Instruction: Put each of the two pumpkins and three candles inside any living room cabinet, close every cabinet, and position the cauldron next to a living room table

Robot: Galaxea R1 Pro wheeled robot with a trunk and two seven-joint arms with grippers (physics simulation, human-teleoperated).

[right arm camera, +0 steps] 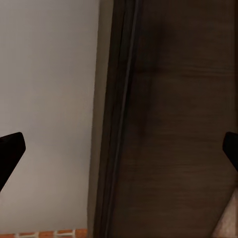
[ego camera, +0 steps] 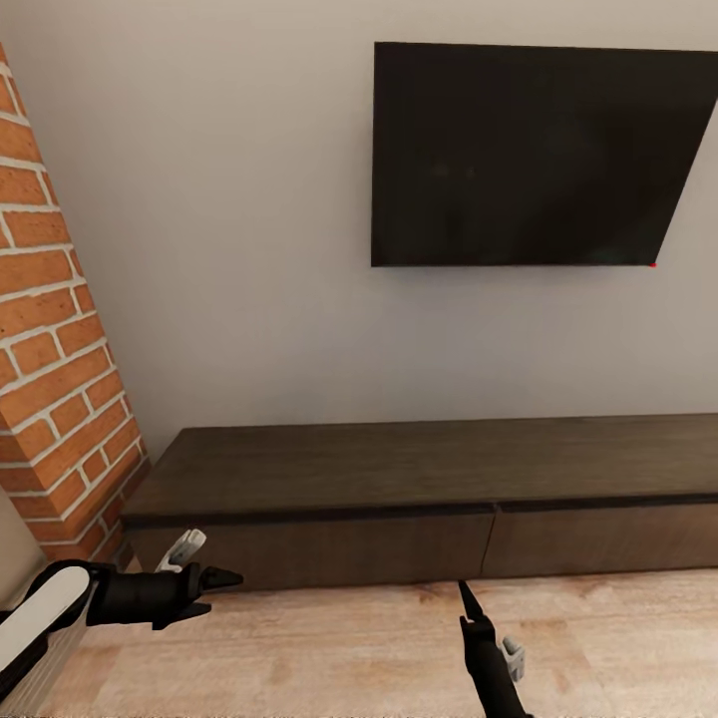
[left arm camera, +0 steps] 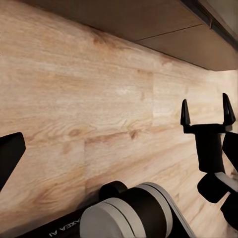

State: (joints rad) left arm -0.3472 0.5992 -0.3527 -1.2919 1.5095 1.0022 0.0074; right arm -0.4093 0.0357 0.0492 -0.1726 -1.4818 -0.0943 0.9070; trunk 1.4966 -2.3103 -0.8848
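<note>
Dark-brown cabinet drawers shut | left fingers unclear | right fingers apart, empty

left gripper empty, right gripper — jaws apart, empty

Head view: from above, facing the cabinet and wall, near.
Left wrist view: low, across the floor toward the cabinet base.
Right wrist view: close, facing the cabinet front.
Shared: cabinet.

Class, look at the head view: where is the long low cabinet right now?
The cabinet stands closed against the wall, beneath the television, right of the brick column.
</note>
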